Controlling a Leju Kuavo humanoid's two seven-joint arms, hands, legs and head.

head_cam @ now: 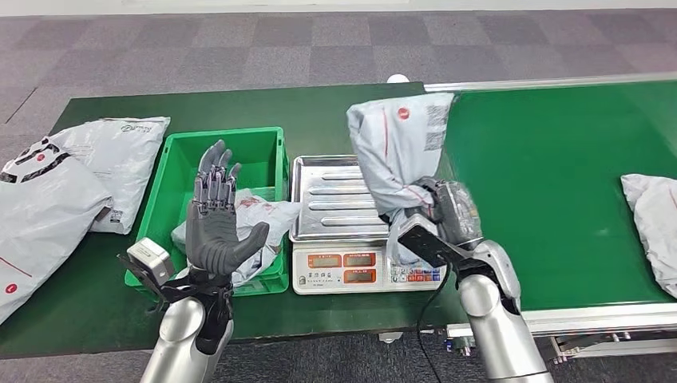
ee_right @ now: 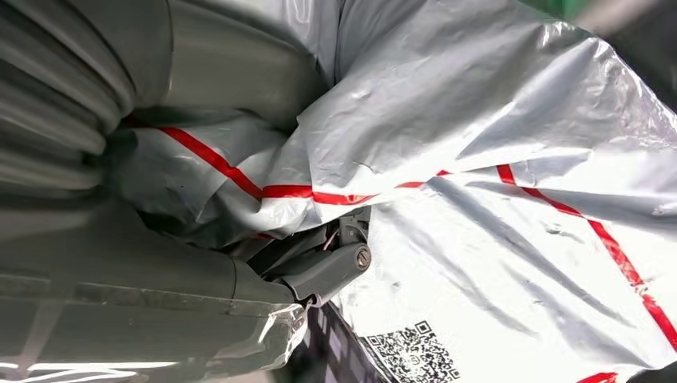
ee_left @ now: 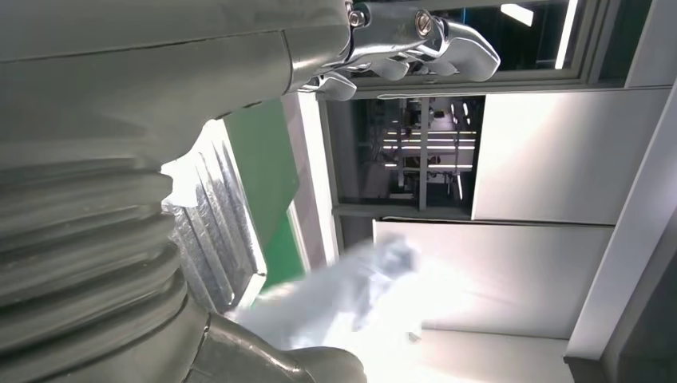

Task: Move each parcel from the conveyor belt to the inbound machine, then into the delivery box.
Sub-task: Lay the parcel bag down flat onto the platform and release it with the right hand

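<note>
Landmark: the scale, sitting at the near edge of the green desk, w/ three lit displays on its front and a ribbed steel tray on top.

Nearest, just right of the scale's front corner: the right hand. Its fingers are clenched round the bunched lower end of a grey parcel w/ a red stripe. The parcel stands up from the hand, its body hanging above the tray's right edge and the left end of the belt; can't tell if any part touches the tray. The right wrist view shows crumpled grey plastic, the red stripe and a QR label pressed against the hand.

Left of the scale, approx. level w/ its front: the left hand, raised upright over the near part of the green box, thumb toward the scale, fingers spread and released, holding nothing.

The green box sits directly left of the scale, just beside it. One grey parcel in the box lies against the box's scale-side wall, partly behind the left hand.

Further left of the box, well away from the scale: two more grey bags lying on the desk, overlapping.

Right of the scale: the green belt, running off to the side. At its far-right end, well apart from the scale, another grey parcel on the belt, cut off by the picture edge.

Beyond desk and belt: grey carpet-tile floor.
</note>
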